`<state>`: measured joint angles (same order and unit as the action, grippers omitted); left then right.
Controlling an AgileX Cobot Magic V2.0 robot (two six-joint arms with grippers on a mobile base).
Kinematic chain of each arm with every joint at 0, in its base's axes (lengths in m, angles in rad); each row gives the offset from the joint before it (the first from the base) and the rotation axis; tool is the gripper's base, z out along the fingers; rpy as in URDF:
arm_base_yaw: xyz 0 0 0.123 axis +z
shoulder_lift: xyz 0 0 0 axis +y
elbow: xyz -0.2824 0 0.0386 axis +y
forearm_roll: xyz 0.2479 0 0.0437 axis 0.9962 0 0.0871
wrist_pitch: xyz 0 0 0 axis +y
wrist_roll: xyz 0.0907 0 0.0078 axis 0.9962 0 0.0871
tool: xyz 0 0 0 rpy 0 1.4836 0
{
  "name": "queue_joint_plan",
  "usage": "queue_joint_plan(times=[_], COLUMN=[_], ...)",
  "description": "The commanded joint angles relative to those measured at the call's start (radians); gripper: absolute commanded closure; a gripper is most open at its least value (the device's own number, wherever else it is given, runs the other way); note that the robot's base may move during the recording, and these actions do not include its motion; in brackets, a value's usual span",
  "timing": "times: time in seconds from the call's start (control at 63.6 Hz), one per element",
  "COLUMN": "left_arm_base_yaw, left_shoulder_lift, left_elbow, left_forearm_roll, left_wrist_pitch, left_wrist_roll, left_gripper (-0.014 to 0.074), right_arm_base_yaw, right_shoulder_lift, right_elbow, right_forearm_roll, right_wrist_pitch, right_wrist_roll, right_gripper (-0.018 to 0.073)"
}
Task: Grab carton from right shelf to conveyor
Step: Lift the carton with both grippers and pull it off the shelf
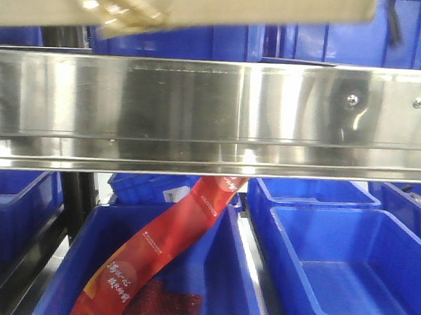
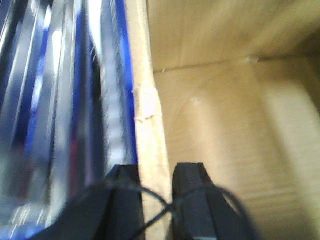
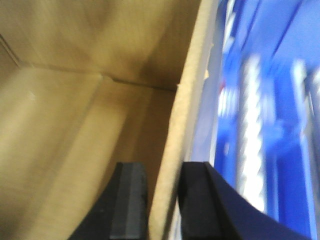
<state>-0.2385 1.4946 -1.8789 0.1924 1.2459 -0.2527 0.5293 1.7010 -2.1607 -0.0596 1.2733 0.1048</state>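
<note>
Pinching the carton by opposite walls: left fingers narrow on one rim, right fingers narrow on the other. Up at 12 o'clock, above the conveyor's side rail. Probably light, empty, walls flexy; lift evenly.

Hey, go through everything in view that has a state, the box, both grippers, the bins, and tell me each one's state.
carton: top open, inside bare where seen, one wall in each gripper.
left gripper: shut on a carton wall.
right gripper: shut on a carton wall.
right blue bin: empty.
middle blue bin: holds a leaning red packet.
</note>
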Motion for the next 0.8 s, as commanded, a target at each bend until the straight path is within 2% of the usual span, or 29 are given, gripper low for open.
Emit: queue_joint_plan(times=[0.0, 0.126, 0.377, 0.629, 0.786], left_arm_base_yaw=[-0.008, -0.008, -0.008, -0.100, -0.146], left_shoulder_lift=[-0.055, -0.100, -0.137, -0.141, -0.141], left_elbow=[0.043, 0.075, 0.077, 0.166, 0.183], left_forearm_roll=[-0.015, -0.061, -0.089, -0.092, -0.073], left_wrist_pitch=[-0.025, -0.025, -0.025, -0.025, -0.025], left_wrist_roll=[0.007, 0.007, 0.007, 0.007, 0.007], left_gripper=[0.0603, 0.0603, 0.0603, 0.0603, 0.0603], right_arm_base_yaw=[0.022, 0.043, 0.043, 0.043, 0.043], right_shoulder_lift=[-0.058, -0.113, -0.244, -0.351, -0.355], right_elbow=[0.036, 0.090, 0.232, 0.390, 0.401], right_forearm_roll=[-0.010, -0.014, -0.014, -0.009, -0.007], right_wrist_pitch=[-0.052, -0.052, -0.052, -0.052, -0.052], right_wrist_roll=[-0.002, -0.002, -0.002, 0.000, 0.000], right_gripper=[0.0627, 0.0627, 0.0627, 0.0627, 0.0627])
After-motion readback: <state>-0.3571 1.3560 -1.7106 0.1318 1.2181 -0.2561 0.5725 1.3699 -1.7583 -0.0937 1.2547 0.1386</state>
